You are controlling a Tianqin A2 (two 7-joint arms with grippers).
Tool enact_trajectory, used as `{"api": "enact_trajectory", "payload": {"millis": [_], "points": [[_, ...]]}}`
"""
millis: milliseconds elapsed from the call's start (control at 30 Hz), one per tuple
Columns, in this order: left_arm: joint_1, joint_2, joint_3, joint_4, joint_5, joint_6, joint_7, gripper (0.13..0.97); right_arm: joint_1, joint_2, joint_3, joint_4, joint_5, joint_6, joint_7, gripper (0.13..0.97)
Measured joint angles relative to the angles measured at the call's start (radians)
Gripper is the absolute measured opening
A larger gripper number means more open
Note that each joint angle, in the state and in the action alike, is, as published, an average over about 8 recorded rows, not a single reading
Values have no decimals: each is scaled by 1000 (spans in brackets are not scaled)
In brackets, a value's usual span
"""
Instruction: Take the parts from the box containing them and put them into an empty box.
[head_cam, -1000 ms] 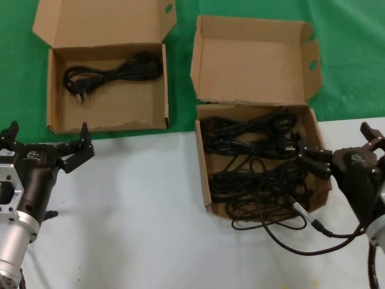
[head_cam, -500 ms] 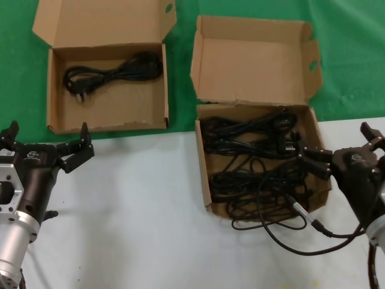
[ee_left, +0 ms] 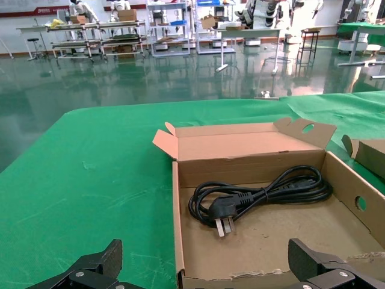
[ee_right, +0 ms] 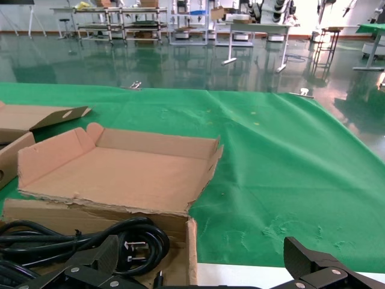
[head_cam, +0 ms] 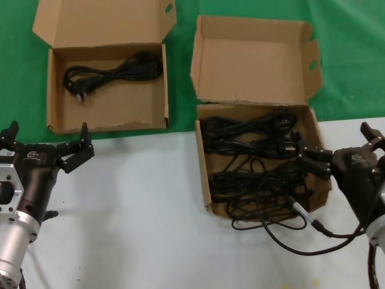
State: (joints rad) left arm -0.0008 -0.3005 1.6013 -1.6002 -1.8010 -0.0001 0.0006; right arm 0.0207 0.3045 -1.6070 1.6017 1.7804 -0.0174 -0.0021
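Right tool (head_cam: 344,152) spread open at right rim of wing-lidded box (head_cam: 204,180), over tangled cords (head_cam: 258,174) | left tool (head_cam: 47,143) open, parked well above worktop (head_cam: 138,229) below wider box (head_cam: 165,90) holding one cord (head_cam: 111,73) | risk: loop trailing over front edge snags, dragging extra cords out.

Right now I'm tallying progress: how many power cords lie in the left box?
1: a coiled black power cord in the wider cardboard box. The rest remain tangled in the wing-lidded box.
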Motion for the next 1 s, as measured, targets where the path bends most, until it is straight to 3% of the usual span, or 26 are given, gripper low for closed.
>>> {"api": "enact_trajectory", "payload": {"millis": [1000], "points": [[0, 0, 0, 0, 0, 0, 0, 966, 0, 0, 0, 0, 0, 0, 0, 966]]}}
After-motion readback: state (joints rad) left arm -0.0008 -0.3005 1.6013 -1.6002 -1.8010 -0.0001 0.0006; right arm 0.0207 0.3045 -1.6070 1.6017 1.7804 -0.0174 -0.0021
